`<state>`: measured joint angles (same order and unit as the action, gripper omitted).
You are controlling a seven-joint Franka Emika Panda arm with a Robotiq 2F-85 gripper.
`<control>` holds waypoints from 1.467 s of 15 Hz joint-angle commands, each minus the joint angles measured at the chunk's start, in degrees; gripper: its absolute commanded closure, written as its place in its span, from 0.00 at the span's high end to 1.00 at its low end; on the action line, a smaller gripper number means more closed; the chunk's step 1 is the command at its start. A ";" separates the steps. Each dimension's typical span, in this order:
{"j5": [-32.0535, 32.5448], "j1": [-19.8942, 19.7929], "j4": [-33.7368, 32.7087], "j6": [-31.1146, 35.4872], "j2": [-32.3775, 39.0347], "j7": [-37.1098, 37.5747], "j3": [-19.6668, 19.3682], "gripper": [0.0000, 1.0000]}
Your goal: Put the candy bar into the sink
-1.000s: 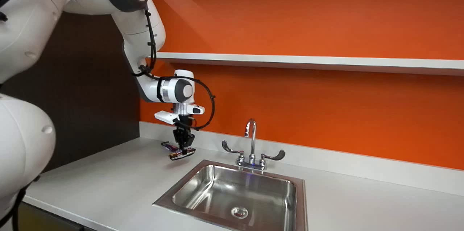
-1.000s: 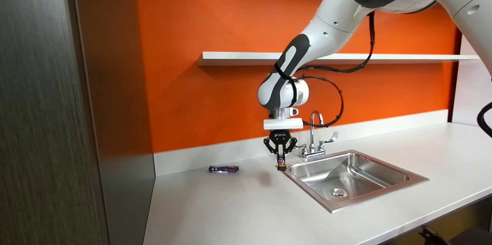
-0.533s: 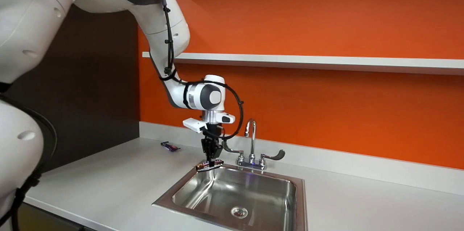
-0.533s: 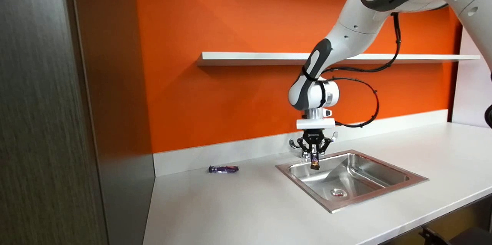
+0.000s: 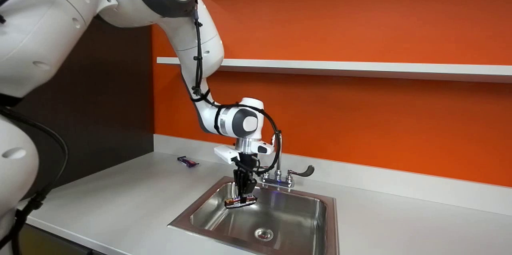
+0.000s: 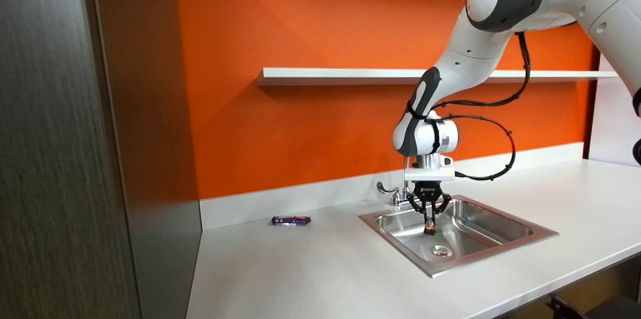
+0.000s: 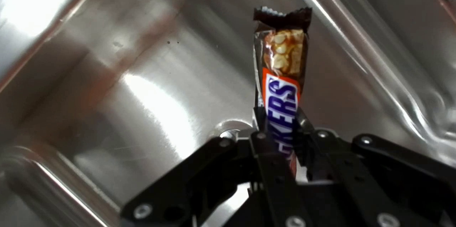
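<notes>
Candy bar (image 7: 281,88), brown-wrapped, its lettering partly covered, is clamped in your hand (image 7: 281,119), gripped about its middle with the crimped end poking free in the wrist view. So the pick-up is done, and by the look of things most of the carry as well: in both exterior views you have the bar hanging over the basin of the sink (image 5: 296,211), seemingly apart from the steel, with the drain (image 6: 441,250) near it. Whether it sits below the level of the rim (image 5: 331,223), you can't tell for certain from these angles. What remains for you, I'd judge, is short: lower a bit toward the basin floor, spread the hand so the bar settles, then lift away. No part of that release shows yet, so don't count the job finished. Farther off, on the desk (image 5: 120,207) near the backsplash (image 6: 235,210), a purple-wrapped bar (image 6: 291,220) lies well apart from the sink; I take it to be no part of your task, so leave it be.
</notes>
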<state>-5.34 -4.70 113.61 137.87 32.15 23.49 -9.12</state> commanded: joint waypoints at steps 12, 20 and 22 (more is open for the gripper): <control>-4.25 -0.33 -2.12 5.60 9.96 -1.29 0.81 0.05; -4.27 -0.05 -1.56 6.47 10.57 -1.15 0.68 0.44; -4.27 -0.04 -0.88 6.51 9.43 -1.19 0.57 0.55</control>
<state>-8.32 -4.54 112.37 144.02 42.86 23.46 -8.73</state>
